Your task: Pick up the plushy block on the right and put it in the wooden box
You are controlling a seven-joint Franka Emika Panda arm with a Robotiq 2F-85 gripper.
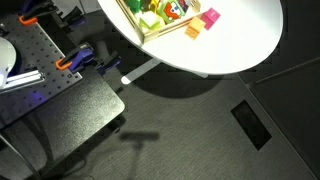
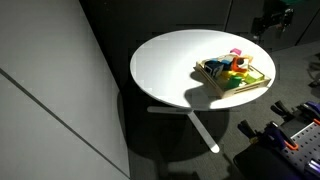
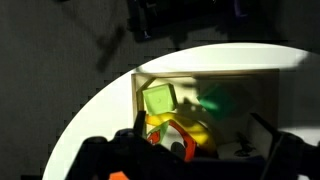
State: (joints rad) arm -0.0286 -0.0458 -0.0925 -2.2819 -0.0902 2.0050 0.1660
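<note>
Wrist view: tool (image 3: 190,152) spread wide above the wooden box (image 3: 139,96)

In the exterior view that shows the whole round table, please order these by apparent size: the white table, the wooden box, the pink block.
1. white table
2. wooden box
3. pink block, clearly the smallest

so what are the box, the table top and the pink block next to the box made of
Wooden box: pale wood, matte tan walls. Table top: smooth plain white, maybe laminate or painted board; cannot tell which. Pink block: possibly plush, matte bright colour, but too small to confirm.
</note>
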